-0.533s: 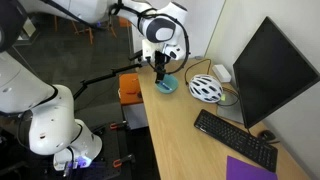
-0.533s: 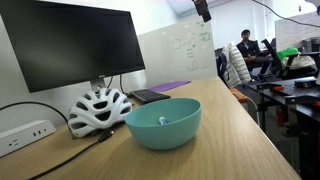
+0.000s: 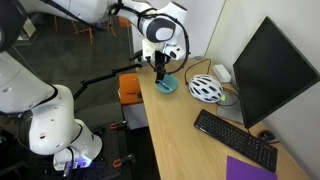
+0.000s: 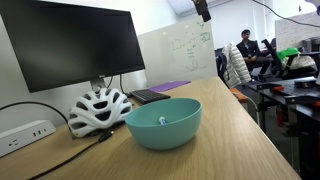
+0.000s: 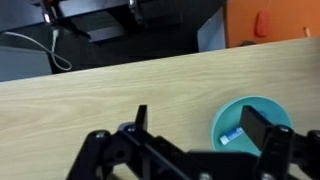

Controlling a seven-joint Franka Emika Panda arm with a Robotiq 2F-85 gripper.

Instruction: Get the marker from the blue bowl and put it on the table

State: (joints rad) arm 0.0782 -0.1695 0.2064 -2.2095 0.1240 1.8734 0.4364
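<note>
Bare table (image 4: pixel 218 142) lies open beside the blue bowl (image 4: pixel 163 124); the helmet (image 4: pixel 98 108) crowds its other side.

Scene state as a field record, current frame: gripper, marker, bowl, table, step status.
gripper: open, holding nothing, up above the blue bowl and clear of it
marker: lying inside the blue bowl, not grasped
blue bowl: upright on the table, next to the helmet
table: pale wood; also carries the keyboard and monitor
wrist view: bowl sits off to one side, under one of the fingers
step status: pick not yet done
</note>
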